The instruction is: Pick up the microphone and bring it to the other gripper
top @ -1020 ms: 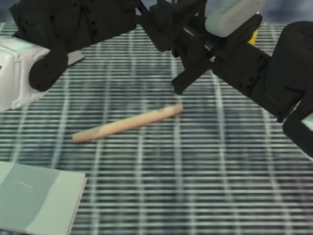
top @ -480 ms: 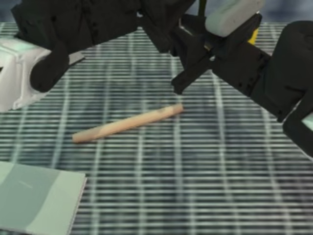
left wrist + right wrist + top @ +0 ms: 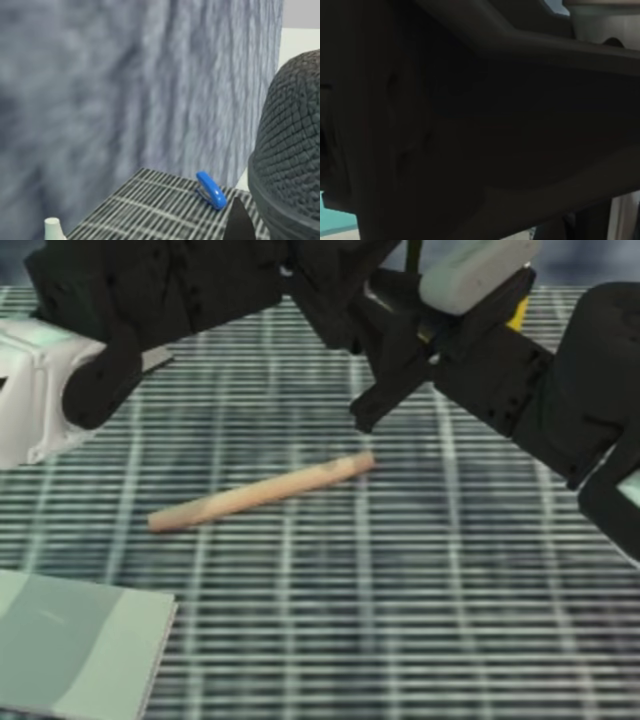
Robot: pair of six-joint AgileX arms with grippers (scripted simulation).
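Looming right against the left claw's wrist camera with its round grey mesh head, the microphone [image 3: 295, 150]: raised off the table, at the spot where both claws meet, handle out of sight. Hidden in the top view behind the black bulk of the arms.

Cannot tell whether the left gripper [image 3: 318, 298] is apart, together or clamped on anything; same for the right gripper [image 3: 385, 375], crowded just beside it, with the right wrist view dark. Judging by the mesh head so near the left claw, looks like the hand-over stage, with delivery nearly complete.

To do this step well:
- Line up the slim handle squarely with the receiving claw's gap, not the bulging head, since mesh offers a poor, rounded seat.
- Close in slowly; with both claws this tight together, guard against knuckles knocking.
- Hold the carrying claw steady and release only once the receiving claw is firmly clamped on the handle.
- Separate along the handle's own line, so as not to twist it loose.

Below and well apart from the claws, a tan wooden rod [image 3: 262, 492] on the striped table [image 3: 450, 590]; farther off, a pale green pad [image 3: 70, 650]. Beyond the left claw, a blue stapler [image 3: 211, 190]. None of these in the way.
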